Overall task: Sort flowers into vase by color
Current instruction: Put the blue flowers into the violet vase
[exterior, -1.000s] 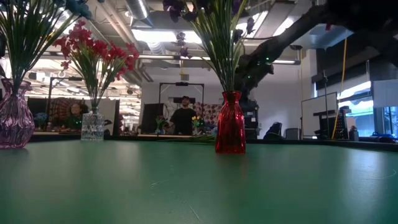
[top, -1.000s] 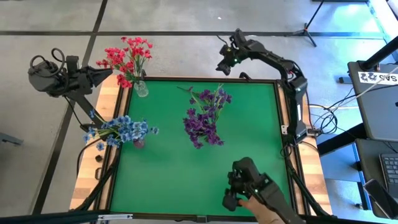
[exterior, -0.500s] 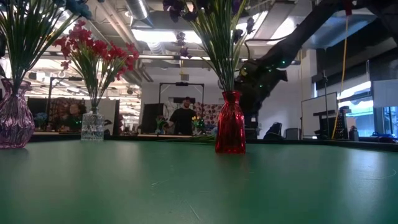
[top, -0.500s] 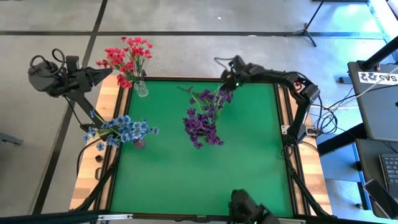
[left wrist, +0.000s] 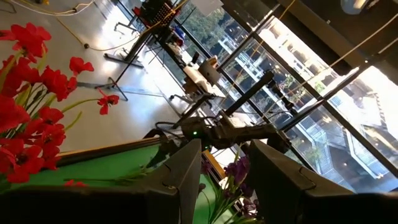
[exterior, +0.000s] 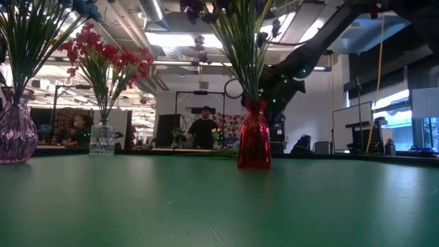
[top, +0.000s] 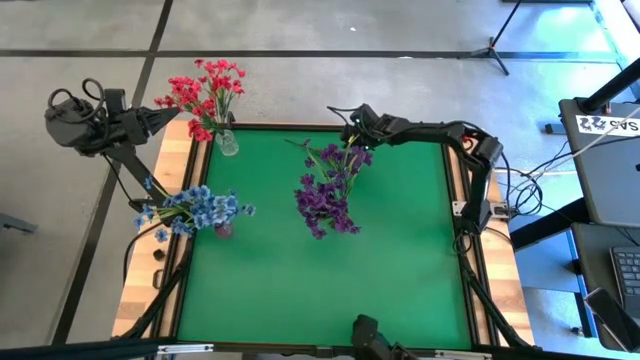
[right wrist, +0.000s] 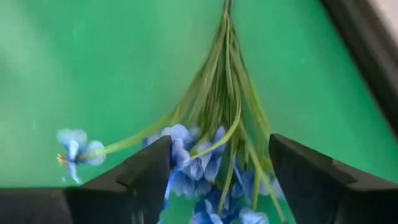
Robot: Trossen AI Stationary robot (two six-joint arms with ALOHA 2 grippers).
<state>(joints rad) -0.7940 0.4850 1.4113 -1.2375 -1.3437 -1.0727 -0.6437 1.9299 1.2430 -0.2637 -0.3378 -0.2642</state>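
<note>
A light blue sprig [right wrist: 217,93] lies flat on the green table near its far edge [top: 306,145]. My right gripper [right wrist: 221,140] is open just above it, one finger on each side of the blossom end, and I see no touch. In the high view that gripper [top: 352,127] is at the far edge, beside the purple flowers [top: 328,190], which stand in a red vase [exterior: 254,144]. Blue flowers [top: 195,208] stand in a purple vase [exterior: 15,130]. Red flowers [top: 208,92] stand in a clear vase [top: 228,143]. My left gripper [top: 168,116] waits open off the table's far left corner.
The table has a raised wooden rim [top: 470,250]. The purple bunch hangs close to my right arm. A dark object [top: 370,335] shows at the near edge. In the low view, people [exterior: 203,130] are in the room beyond the table. The green mat's near half holds no objects.
My right gripper has swung from beyond the far edge toward the near side and come down over the blue sprig beside the purple flowers. A hand with a dark device at the near edge has drawn back almost out of view.
</note>
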